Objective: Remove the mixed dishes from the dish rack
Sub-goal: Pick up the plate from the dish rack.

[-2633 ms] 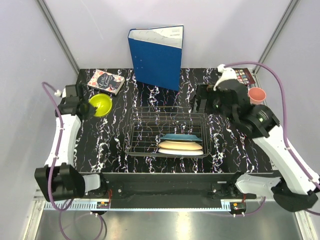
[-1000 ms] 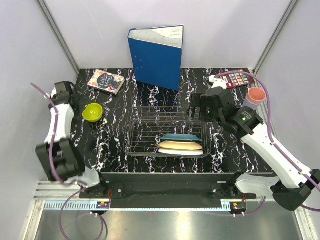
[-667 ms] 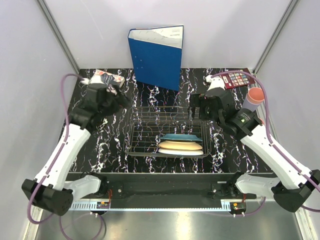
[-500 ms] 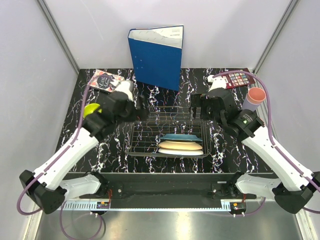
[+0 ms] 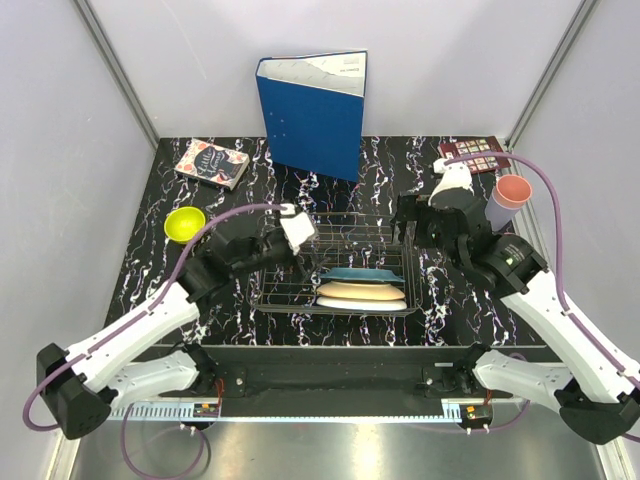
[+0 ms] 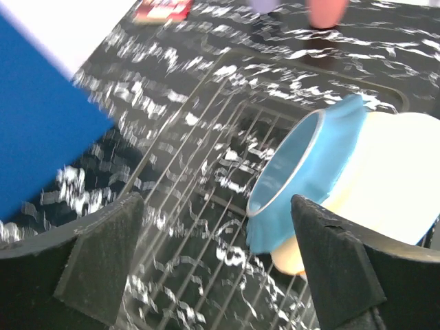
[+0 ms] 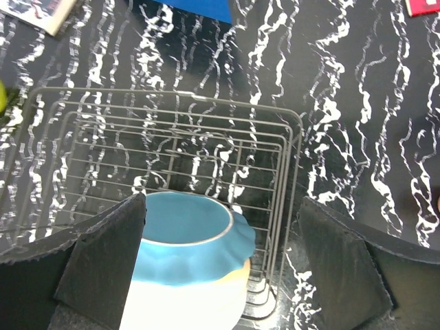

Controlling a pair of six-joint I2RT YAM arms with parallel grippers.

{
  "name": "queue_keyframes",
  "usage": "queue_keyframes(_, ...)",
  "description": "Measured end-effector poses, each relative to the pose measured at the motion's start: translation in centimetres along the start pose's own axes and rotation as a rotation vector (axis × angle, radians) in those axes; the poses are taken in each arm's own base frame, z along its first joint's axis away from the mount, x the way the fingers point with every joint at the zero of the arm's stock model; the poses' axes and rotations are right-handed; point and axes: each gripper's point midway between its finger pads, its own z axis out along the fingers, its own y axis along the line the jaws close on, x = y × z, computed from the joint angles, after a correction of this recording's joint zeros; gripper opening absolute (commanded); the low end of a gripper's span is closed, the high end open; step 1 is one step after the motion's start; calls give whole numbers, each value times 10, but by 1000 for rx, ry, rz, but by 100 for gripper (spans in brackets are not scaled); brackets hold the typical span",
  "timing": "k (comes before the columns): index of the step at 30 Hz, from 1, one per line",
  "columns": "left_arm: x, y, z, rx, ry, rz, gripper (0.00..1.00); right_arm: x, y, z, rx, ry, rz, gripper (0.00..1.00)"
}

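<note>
though left tool (image 6: 220,261), right tool (image 7: 223,258) wide, cream plate (image 5: 360,291) half hidden by teal plate (image 5: 363,273)

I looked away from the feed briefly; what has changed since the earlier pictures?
The left pincer let go of the yellow-green bowl at far left, then swung right over the dish rack, open. The right pincer, also open, barely shifted. The plates in the rack, blue binder and books stayed put.
</note>
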Motion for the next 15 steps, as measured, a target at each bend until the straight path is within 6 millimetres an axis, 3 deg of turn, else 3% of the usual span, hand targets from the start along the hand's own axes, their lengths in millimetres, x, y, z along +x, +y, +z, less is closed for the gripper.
queue_keyframes(3,-2,-10,12,69,-20,94,87,7,-4,2,18,16,-9,100)
queue_keyframes(8,29,-28,33,187,58,158,85,16,-8,5,33,38,-20,100)
queue_keyframes(15,42,-53,36,292,71,179,83,33,-15,7,51,66,-14,100)
